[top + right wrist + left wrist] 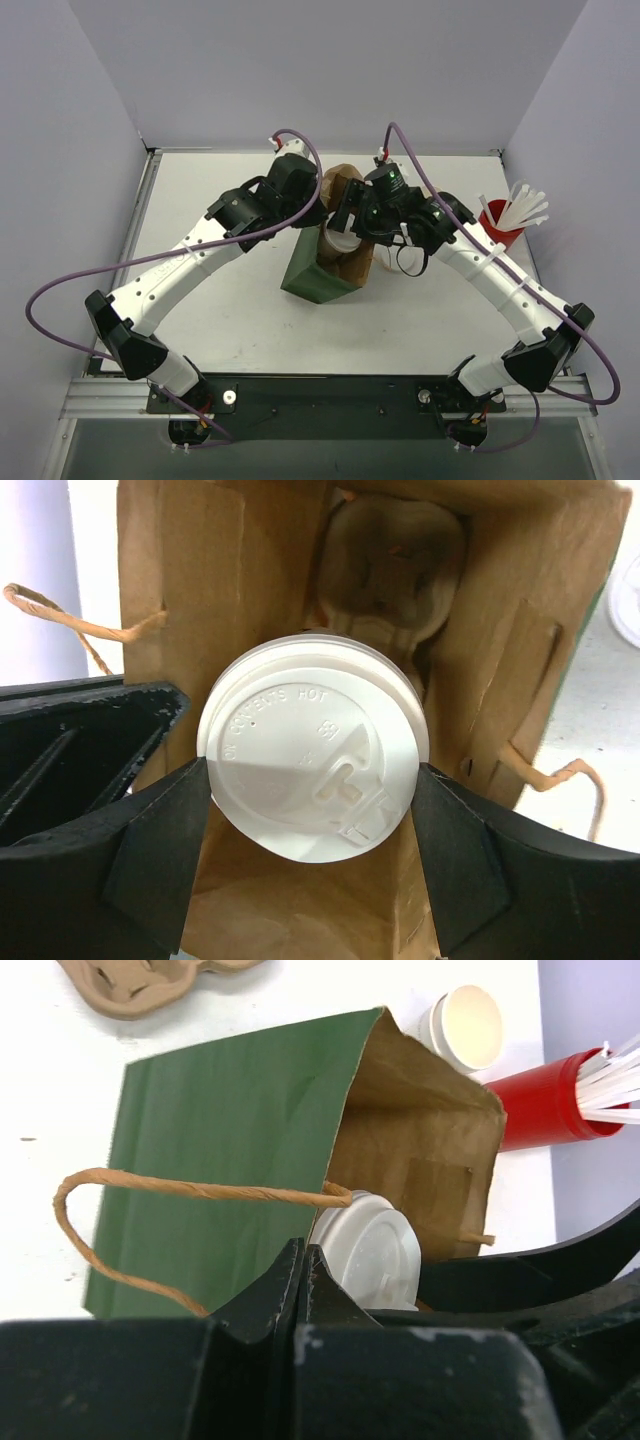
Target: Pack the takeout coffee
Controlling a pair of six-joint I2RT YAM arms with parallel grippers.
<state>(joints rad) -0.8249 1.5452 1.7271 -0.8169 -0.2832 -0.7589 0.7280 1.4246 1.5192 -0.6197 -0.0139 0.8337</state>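
Observation:
The takeout coffee (300, 750) is a white cup with a flat white lid, and my right gripper (312, 810) is shut on it, one finger on each side. It hangs in the open mouth of a green paper bag (312, 278) with a brown inside (220, 580). In the top view the cup (338, 241) shows at the bag's top, under the right gripper (352, 228). The left gripper (305, 1250) is shut on the bag's rim at its near left edge, close beside the lid (372, 1255). The bag's twisted paper handle (120, 1185) loops out to the left.
A brown pulp cup carrier (340, 182) lies just behind the bag. A red cup of white straws (497, 222) stands at the right edge. A white cup with a tan inside (465, 1028) sits near it. Grey walls close in the table.

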